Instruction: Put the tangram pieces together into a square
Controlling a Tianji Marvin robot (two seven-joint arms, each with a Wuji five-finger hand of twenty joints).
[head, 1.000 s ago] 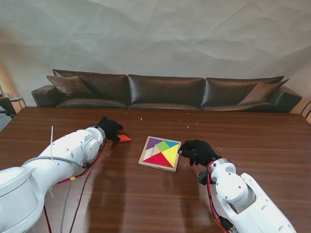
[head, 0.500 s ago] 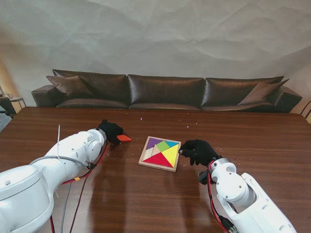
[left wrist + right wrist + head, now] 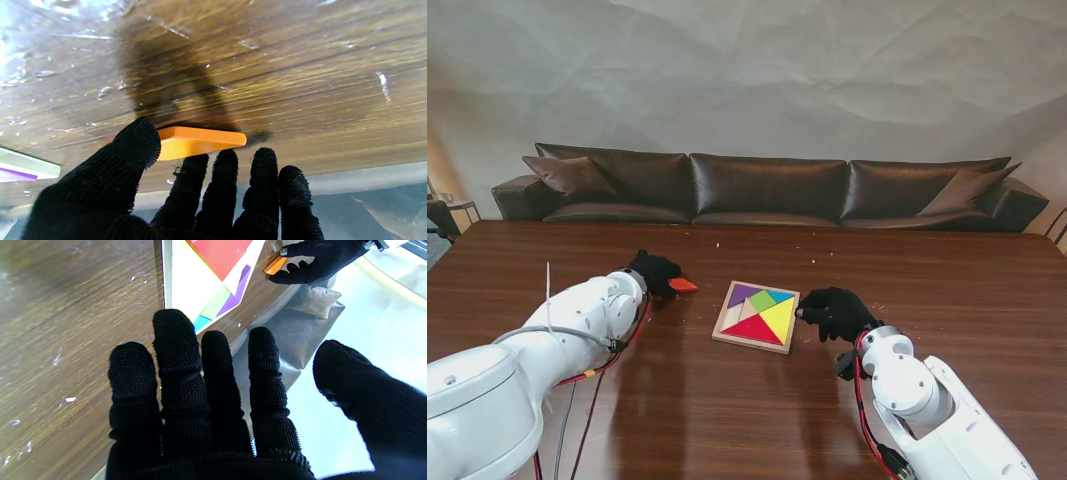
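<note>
Left hand [image 3: 657, 270] pinches the orange piece [image 3: 684, 285], left of centre frame. Right hand [image 3: 832, 312], fingers spread and holding nothing, hovers beside the tray [image 3: 754, 342].

Left hand [image 3: 186, 196] in black knit glove, fingers extended toward worktop [image 3: 300, 76]. Thumb [image 3: 133, 150] pressed against one end of orange piece [image 3: 196, 141]; index and middle fingertips touching its near edge. Piece flat, thin, close to dark glossy wood, own shadow on grain just beyond it. White tray edge [image 3: 26, 163] with purple strip at frame side.
</note>
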